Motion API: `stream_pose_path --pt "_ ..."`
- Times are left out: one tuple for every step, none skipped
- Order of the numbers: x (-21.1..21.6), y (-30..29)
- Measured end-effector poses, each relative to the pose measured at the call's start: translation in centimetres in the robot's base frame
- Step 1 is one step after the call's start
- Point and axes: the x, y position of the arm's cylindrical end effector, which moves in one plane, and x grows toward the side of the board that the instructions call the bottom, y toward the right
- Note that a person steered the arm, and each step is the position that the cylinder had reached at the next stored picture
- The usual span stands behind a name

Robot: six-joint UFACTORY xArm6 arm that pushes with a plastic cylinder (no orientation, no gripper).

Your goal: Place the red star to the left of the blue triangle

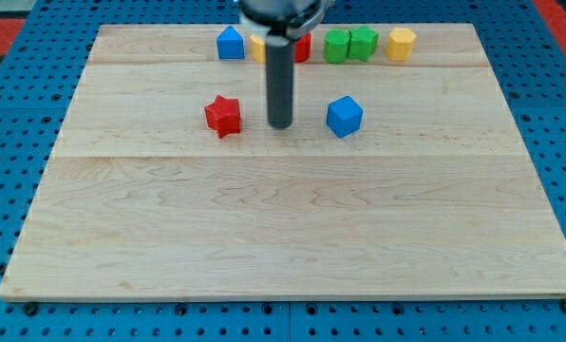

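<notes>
1. Camera view: my tip (280,124) sat between the red star (223,115) and the blue cube (344,116), in the worktop's (283,237) upper middle part.
2. No hand fitted, only a rod; apart or together does not apply.
3. The blue triangle (230,43) stood at the top edge, left end of the row.
4. The tip was right of the star, probably placed for a leftward shove.

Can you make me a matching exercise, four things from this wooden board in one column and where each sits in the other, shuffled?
Things
1. red star-shaped block
2. blue cube-like block
3. blue house-shaped block
4. yellow hexagonal block

Places
A. top row, the view's left end
B. just to the view's right of my tip
C. top row, the view's right end
D. just to the view's left of my tip

Pairs: 1-D, 2-B, 3-A, 4-C
</notes>
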Motion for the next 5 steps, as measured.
stream_pose_path --pt "-0.8 -7.7" --pt "-6.1 -11.3" --pt "-1.7 -10.4" --pt "1.4 -5.6" --pt "-3.2 -3.8"
